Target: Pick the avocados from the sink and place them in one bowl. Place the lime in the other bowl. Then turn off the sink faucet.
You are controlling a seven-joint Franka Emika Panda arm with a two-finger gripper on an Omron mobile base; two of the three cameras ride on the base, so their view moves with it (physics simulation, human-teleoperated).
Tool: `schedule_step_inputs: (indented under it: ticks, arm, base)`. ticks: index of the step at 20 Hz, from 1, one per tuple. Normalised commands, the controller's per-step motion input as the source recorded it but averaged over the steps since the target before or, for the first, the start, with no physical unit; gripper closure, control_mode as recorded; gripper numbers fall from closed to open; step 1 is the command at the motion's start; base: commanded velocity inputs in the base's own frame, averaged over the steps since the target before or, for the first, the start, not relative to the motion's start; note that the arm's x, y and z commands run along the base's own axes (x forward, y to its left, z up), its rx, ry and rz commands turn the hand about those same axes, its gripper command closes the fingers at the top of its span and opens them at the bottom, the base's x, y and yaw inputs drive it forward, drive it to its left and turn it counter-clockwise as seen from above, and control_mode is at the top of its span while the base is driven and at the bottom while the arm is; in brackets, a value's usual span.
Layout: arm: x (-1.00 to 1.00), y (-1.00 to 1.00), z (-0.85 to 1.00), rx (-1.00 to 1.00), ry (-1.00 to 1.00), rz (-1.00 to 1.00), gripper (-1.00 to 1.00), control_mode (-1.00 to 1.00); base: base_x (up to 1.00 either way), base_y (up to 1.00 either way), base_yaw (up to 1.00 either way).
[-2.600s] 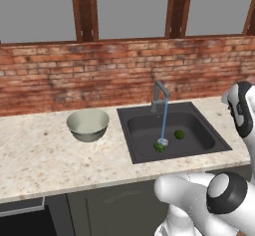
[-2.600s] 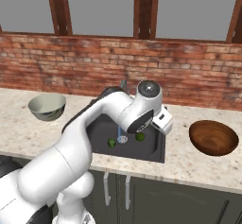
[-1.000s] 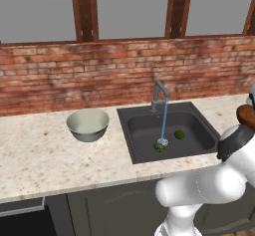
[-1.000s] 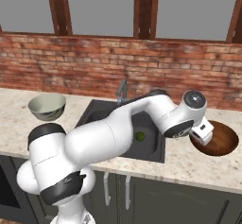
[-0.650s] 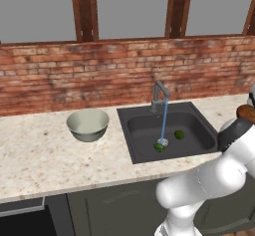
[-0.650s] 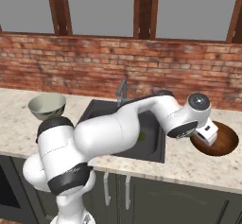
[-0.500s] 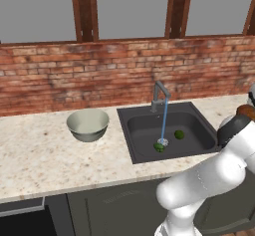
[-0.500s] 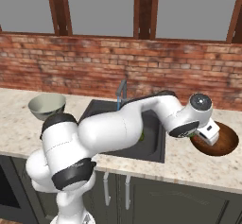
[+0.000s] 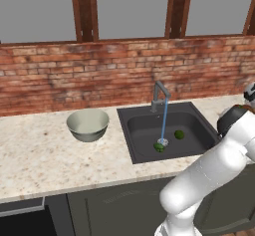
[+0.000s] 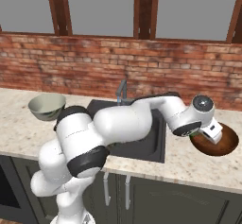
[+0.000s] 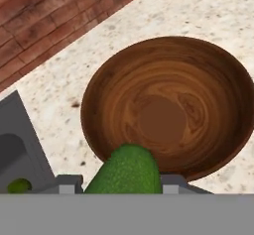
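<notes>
My gripper is shut on a dark green bumpy avocado and hangs over the near rim of the reddish-brown wooden bowl, which has nothing in it. From the right base view, the hand sits at the left edge of that bowl. A second avocado lies in the dark sink under the running water. The brighter lime rests to its right, and the lime peeks in at the hand view's lower left. The faucet is pouring. The pale grey-green bowl stands left of the sink.
A brick wall backs the speckled stone counter. My arm stretches across the sink in the right base view and covers most of the basin. Cabinet fronts lie below the counter edge.
The arm swung right from the sink to the brown bowl, carrying the avocado. Over the last half second the hand only settled slightly at the bowl's rim.
</notes>
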Motion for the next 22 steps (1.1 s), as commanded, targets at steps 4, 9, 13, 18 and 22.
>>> schedule_step_inputs:
  ticks: [4,9,13,18,22]
  arm:
    - [0.31,-0.3,-0.15,0.0,0.0,0.0,1.0,-1.0]
    - [0.29,-0.36,-0.15,0.0,0.0,0.0,1.0,-1.0]
    - [0.23,-0.25,-0.22,0.0,0.0,0.0,-1.0,-1.0]
    - [0.17,-0.2,-0.23,0.0,0.0,0.0,-1.0,-1.0]
    - [0.09,-0.17,-0.21,0.0,0.0,0.0,-1.0,-1.0]
  base:
    - [0.0,0.0,0.0]
    - [0.0,0.0,0.0]
    - [0.0,0.0,0.0]
    - [0.0,0.0,0.0]
    - [0.0,0.0,0.0]
